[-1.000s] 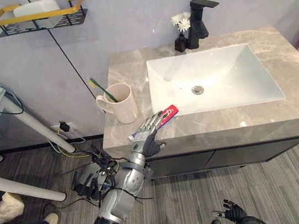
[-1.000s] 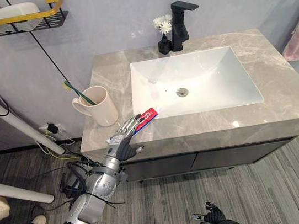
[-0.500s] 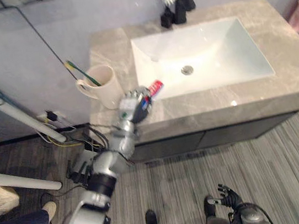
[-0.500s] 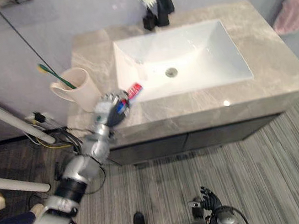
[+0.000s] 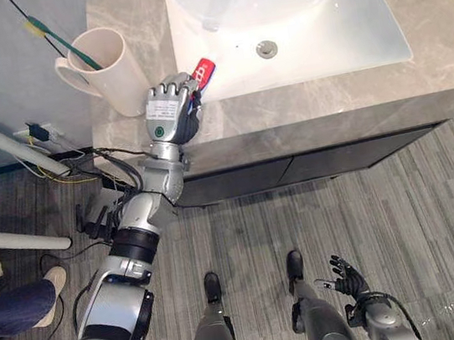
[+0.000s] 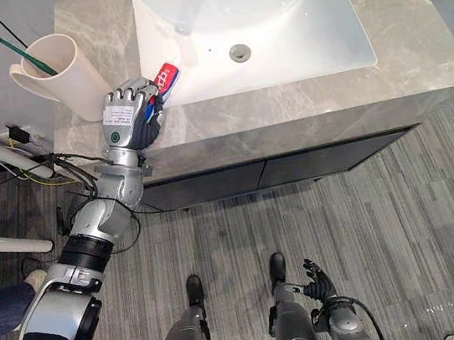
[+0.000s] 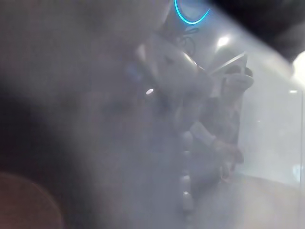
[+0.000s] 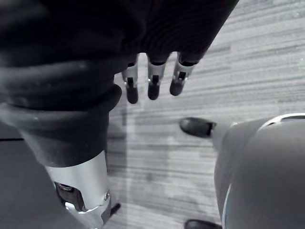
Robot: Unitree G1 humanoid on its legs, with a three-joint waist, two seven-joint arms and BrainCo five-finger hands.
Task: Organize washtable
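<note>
My left hand (image 5: 170, 112) is held over the front left corner of the marble countertop (image 5: 417, 80), back of the hand up. Its fingers are curled round a toothpaste tube (image 5: 204, 72), whose red end sticks out toward the white sink (image 5: 330, 3). Just behind the hand, a cream mug (image 5: 108, 61) stands on the counter's left part with a green toothbrush (image 5: 56, 37) in it. My right hand (image 5: 347, 275) hangs low beside me over the floor, its fingers (image 8: 150, 83) relaxed and holding nothing.
White table legs (image 5: 8, 239) slant across the floor at the left, beside a tangle of cables (image 5: 89, 215) by the wall. A person's leg and shoe (image 5: 13, 306) show at the lower left. A dark cabinet (image 5: 319, 161) sits under the counter.
The camera has tilted down and moved closer. My left hand went from lying flat over the tube to a fist round it, back of the hand now up.
</note>
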